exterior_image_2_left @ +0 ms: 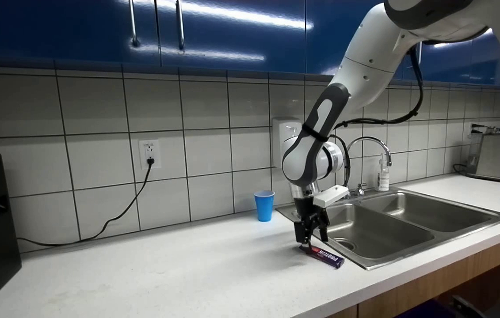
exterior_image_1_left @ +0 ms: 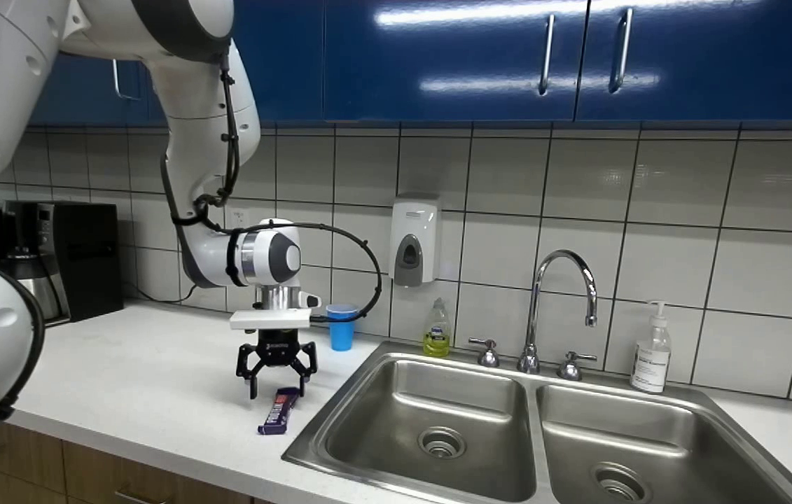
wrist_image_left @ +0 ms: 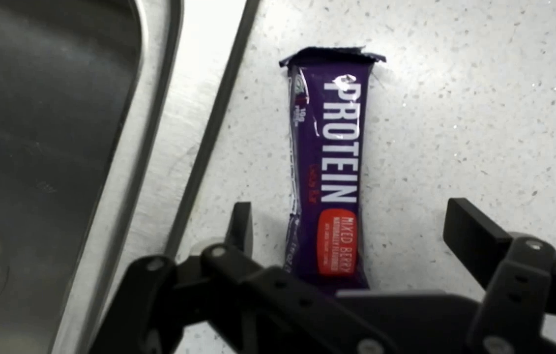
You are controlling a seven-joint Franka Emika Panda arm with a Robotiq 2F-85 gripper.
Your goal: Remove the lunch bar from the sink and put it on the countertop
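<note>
The lunch bar (exterior_image_1_left: 279, 411) is a dark purple wrapped bar with a red patch. It lies flat on the white countertop (exterior_image_1_left: 157, 378), close beside the steel sink (exterior_image_1_left: 332, 413). It also shows in an exterior view (exterior_image_2_left: 326, 257) and in the wrist view (wrist_image_left: 329, 147), where its lower end is hidden behind the gripper. My gripper (exterior_image_1_left: 278, 387) is open and low over the bar's far end. In the wrist view the gripper (wrist_image_left: 349, 216) has one finger on each side of the bar, with gaps to both. The bar is not gripped.
A blue cup (exterior_image_2_left: 264, 206) stands behind the gripper near the wall. A soap bottle (exterior_image_1_left: 437, 336), a chrome faucet (exterior_image_1_left: 533, 315) and a pump bottle (exterior_image_1_left: 651, 360) stand along the sink's back. A wall dispenser (exterior_image_1_left: 415, 241) hangs above. A black machine (exterior_image_1_left: 84, 259) stands on the counter.
</note>
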